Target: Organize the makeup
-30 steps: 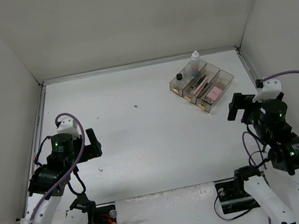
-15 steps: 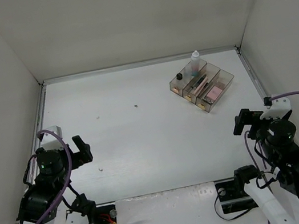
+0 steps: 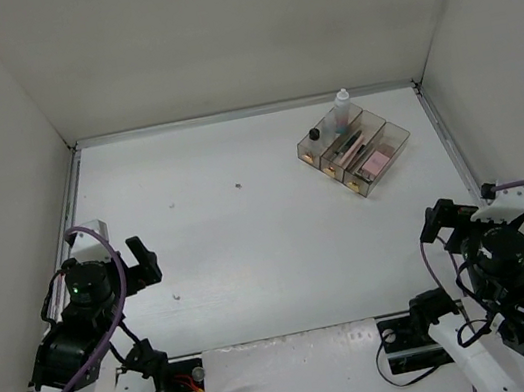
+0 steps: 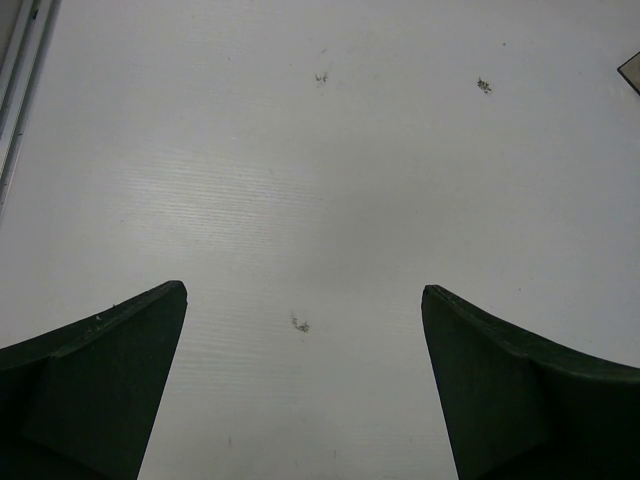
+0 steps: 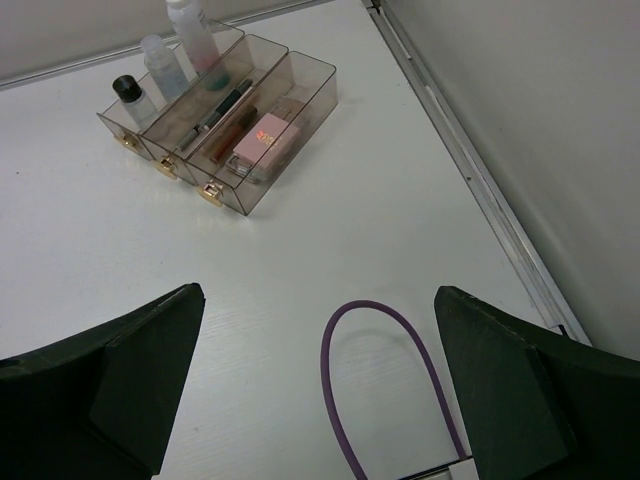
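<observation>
Between the fingers of the right gripper, which gape wide and grasp nothing, a loop of purple cable lies on the table. Ahead and a little to its left, well apart, sits the tray with the makeup inside: bottles in the left compartment, pencils in the middle one, a pink compact in the right one. The left gripper is just as spread and empty. Only bare table with a few specks lies ahead of it, and the tray is far off to its right. From above, no loose item shows on the table, so the sorting looks done and the step in hand is probably parking. To do that well, keep both pairs of jaws released and swing each arm away from the tray. Watch that the cable does not snag. Check the specks too, which are too small to identify.
</observation>
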Robot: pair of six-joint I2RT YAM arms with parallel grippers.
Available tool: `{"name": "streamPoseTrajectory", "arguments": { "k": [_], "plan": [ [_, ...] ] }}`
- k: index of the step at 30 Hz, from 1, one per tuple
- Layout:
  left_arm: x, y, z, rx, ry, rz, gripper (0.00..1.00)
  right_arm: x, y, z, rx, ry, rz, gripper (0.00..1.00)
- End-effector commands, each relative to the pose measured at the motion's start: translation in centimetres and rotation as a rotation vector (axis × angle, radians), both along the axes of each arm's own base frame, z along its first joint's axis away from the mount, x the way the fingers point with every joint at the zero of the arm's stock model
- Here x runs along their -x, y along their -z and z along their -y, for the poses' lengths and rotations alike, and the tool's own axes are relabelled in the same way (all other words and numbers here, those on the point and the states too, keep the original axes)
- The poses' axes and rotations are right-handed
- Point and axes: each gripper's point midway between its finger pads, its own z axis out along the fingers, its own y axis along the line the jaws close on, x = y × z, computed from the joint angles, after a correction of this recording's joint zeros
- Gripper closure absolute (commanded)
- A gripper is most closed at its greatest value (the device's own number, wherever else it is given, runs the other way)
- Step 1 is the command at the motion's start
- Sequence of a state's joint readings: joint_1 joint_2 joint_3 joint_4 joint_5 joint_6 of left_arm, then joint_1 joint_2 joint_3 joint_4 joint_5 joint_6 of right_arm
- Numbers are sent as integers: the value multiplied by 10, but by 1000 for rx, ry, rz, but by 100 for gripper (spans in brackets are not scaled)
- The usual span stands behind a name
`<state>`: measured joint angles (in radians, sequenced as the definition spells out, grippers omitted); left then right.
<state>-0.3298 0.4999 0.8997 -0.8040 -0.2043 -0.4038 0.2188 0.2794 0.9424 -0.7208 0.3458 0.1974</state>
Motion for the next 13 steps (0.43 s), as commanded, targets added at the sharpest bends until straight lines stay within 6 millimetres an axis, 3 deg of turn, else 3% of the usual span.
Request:
{"name": "streamPoseTrajectory", "arguments": {
  "k": [1, 13],
  "plan": [
    [-9, -10, 0, 12, -21, 36, 1, -4, -10, 6, -11, 50, 39, 2],
    [-8, -11, 1, 17, -15, 38, 0, -3, -11, 7, -17, 53, 46, 2]
  ]
}}
